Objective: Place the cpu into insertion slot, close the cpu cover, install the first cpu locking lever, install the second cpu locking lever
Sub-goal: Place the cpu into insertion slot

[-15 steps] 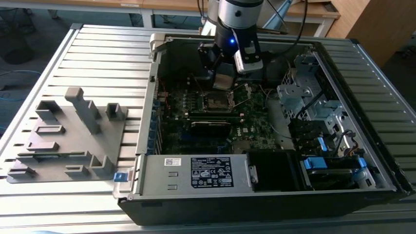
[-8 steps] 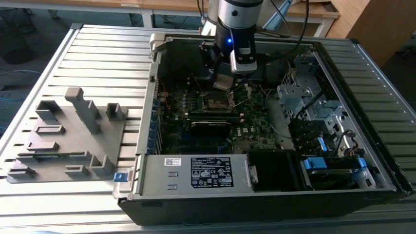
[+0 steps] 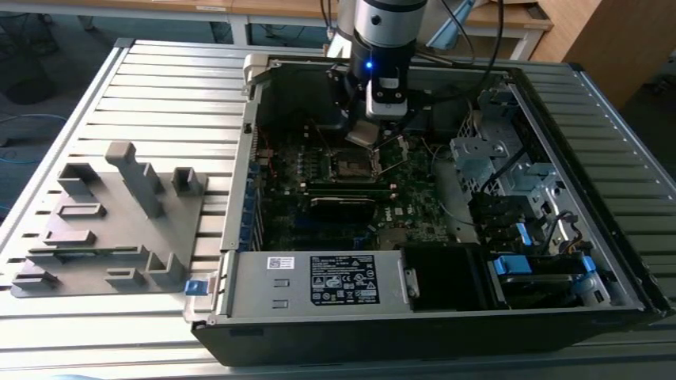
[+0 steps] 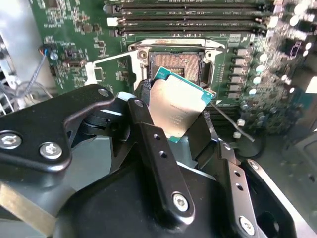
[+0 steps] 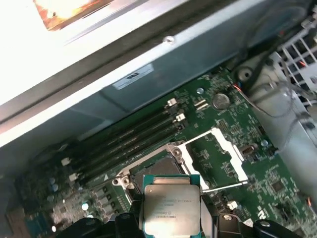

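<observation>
The black two-fingered gripper (image 4: 174,116) is pinching the small flat square cpu with the dull silver-grey metal top (image 5: 171,208), its jaws pressing on two opposite edges of the chip. In the exterior view it is hanging in the upper middle of the frame, inside the open black computer case (image 3: 423,344). The cpu is hovering just above the small square dark insertion slot (image 4: 176,62) in the green circuit board (image 5: 267,191), not touching it. The thin silver metal cpu cover (image 5: 234,157) is lying swung open beside the slot, leaving the socket uncovered.
</observation>
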